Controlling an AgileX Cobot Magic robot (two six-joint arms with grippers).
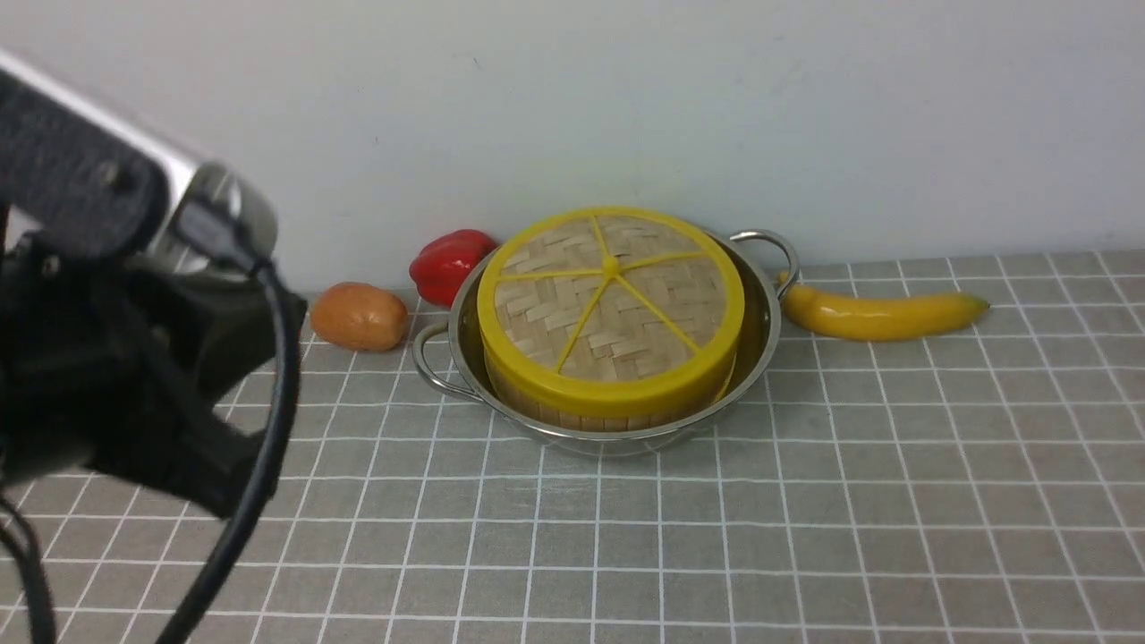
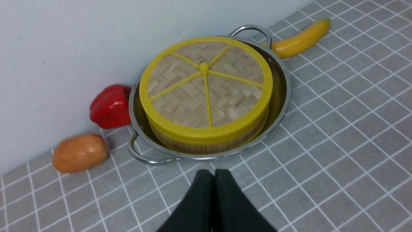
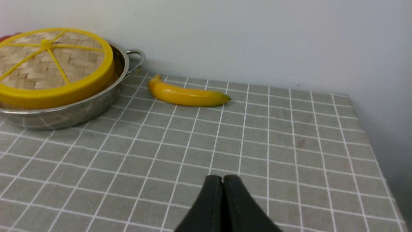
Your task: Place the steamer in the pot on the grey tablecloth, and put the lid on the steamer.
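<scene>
The shiny pot point(image 1: 762, 333) stands on the grey tablecloth point(image 1: 805, 501) near the back wall. The bamboo steamer point(image 1: 581, 415) sits inside it, with the woven lid point(image 1: 611, 304) flat on top. In the left wrist view, my left gripper point(image 2: 214, 171) is shut and empty, a short way in front of the pot point(image 2: 284, 93), the lid point(image 2: 206, 90) and the steamer wall point(image 2: 206, 147). The left arm point(image 1: 116, 358) fills the front view's left. My right gripper point(image 3: 222, 177) is shut and empty over the cloth, well to the right of the pot point(image 3: 64, 116) and lid point(image 3: 48, 67).
A red pepper point(image 1: 447, 264) and an orange-brown potato point(image 1: 360, 315) lie left of the pot by the wall. A yellow banana point(image 1: 881, 313) lies to its right. The cloth's right edge point(image 3: 370, 141) shows in the right wrist view.
</scene>
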